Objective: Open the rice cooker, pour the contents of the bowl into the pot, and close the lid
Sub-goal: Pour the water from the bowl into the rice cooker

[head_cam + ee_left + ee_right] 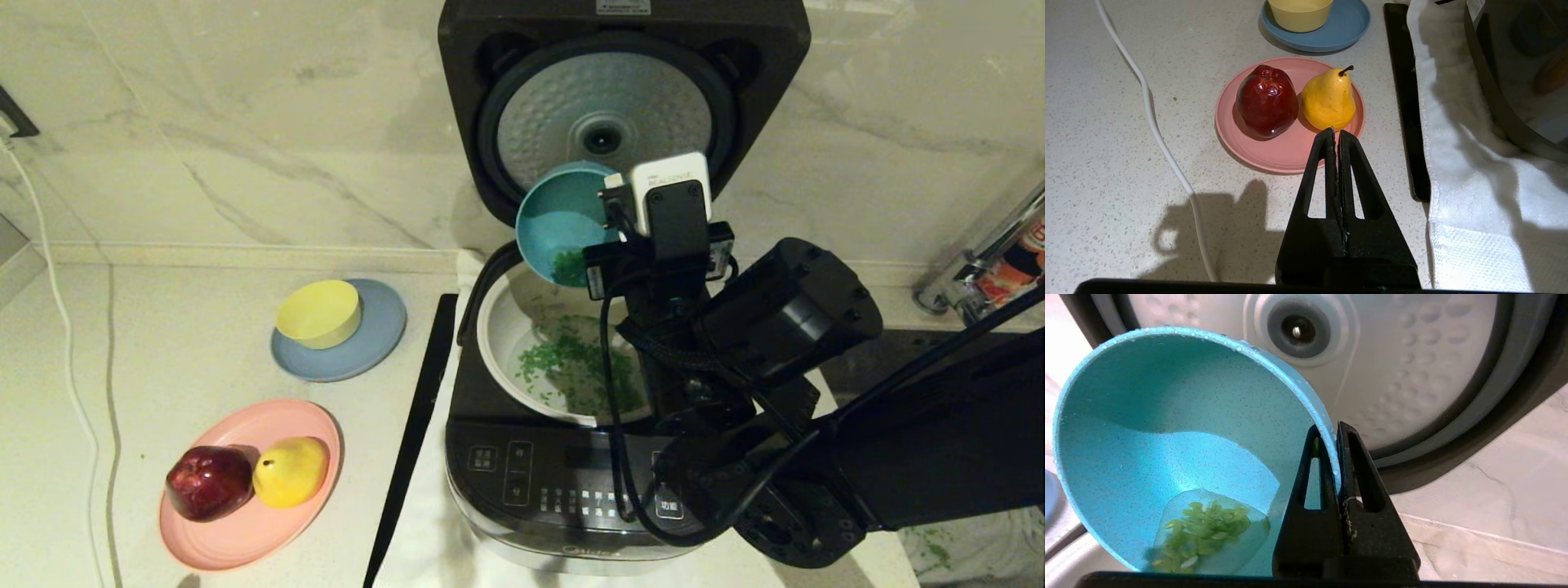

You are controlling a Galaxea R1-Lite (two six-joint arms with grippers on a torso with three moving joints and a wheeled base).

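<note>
A: Left edge of the counter [163,343] first. What's there?

B: White cable [57,327] along the left edge. Near the front left corner, a pink plate [245,531] with a red apple [209,482] and a yellow pear [291,470], touching each other. Behind it, a grey-blue plate [359,355] carrying a yellow bowl [319,312].

A: Left gripper?

B: Left gripper [1337,132] hangs above the counter just before the pink plate, fingers pressed together, nothing between them. Seen only in its wrist view.

A: Moving right?

B: A black strip [420,408] lies along the left edge of a white towel [424,539]. The rice cooker [531,482] stands on that towel, button panel facing front, around mid-counter and close to the back wall.

A: Lid state?

B: The lid [624,106] stands open and upright at the back, dimpled silver underside facing forward. The pot [510,343] sits in the cooker, with chopped green bits [571,367] and some liquid inside.

A: The bowl?

B: The bowl [559,224] is off the counter, tilted steeply above the pot's back rim, in front of the lid's underside. A small pool with green bits [1202,531] sits in its lowest part; droplets on the rim.

A: Right gripper?

B: Right gripper [1329,435] is clamped on the bowl's rim, one finger inside the wall, one outside. Its arm reaches in from the counter's right side, over the cooker's front right corner.

A: Far right?

B: A chrome fixture [980,269] by the back wall. Cannot tell more.
</note>
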